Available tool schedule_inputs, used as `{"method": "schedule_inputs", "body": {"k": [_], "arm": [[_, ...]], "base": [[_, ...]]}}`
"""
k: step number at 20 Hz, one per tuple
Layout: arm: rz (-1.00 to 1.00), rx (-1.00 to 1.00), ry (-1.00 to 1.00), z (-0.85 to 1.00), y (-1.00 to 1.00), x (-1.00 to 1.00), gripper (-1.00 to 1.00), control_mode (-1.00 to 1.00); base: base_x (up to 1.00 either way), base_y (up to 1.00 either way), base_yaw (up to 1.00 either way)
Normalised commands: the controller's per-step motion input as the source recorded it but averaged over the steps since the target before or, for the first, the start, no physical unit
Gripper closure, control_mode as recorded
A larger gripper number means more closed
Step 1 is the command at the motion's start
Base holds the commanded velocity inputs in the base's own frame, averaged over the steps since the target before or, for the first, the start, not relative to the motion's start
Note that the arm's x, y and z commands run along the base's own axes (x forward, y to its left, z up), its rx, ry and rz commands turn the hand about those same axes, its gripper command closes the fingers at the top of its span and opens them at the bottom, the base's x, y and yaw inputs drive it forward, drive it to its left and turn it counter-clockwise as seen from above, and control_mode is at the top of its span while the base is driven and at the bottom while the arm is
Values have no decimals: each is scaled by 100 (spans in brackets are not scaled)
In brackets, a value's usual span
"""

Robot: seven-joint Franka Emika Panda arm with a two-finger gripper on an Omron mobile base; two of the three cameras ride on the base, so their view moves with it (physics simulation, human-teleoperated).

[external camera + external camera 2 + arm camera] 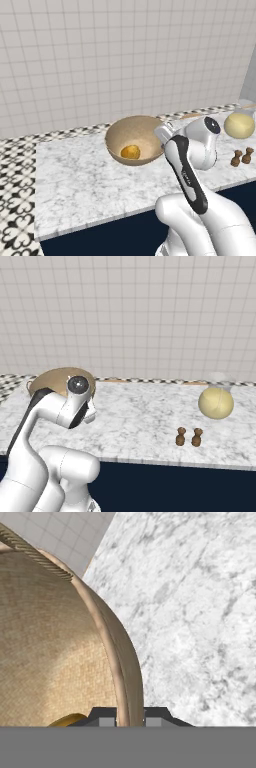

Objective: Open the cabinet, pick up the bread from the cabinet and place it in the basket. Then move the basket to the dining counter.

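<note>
The tan woven basket (125,131) is at the far middle of the white marble dining counter (85,180), its mouth tipped toward the base. The small golden bread (130,151) lies inside it. My gripper (164,134) is at the basket's right rim. In the hand view my gripper (131,717) is shut on the basket rim (117,657), one finger inside and one outside, with the bread's edge (67,720) just left of them. From the right base view the basket (55,378) shows behind my arm. Whether the basket touches the counter (145,416) I cannot tell.
A larger pale-yellow round object (239,125) stands at the counter's right, and it appears again as the pale-yellow round object (215,402). Two small brown shakers (241,157) stand near the front edge. A tiled wall lies behind, and patterned floor (15,190) to the left.
</note>
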Motion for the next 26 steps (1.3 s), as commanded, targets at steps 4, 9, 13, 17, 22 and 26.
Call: {"method": "schedule_inputs", "body": {"k": [4, 9, 13, 17, 22, 26], "arm": [[0, -10, 0, -67, 0, 44, 100, -100], [0, -3, 1, -48, -2, 46, 100, -100], [0, 0, 3, -42, -4, 20, 100, -100], [0, 0, 1, -42, 0, 16, 100, -100], [0, 0, 4, -41, 0, 30, 100, -100], [0, 0, 3, -47, 0, 50, 100, -100]], "base": [[0, 0, 0], [0, 0, 0], [0, 0, 0], [0, 0, 0], [0, 0, 0], [0, 0, 0]]}}
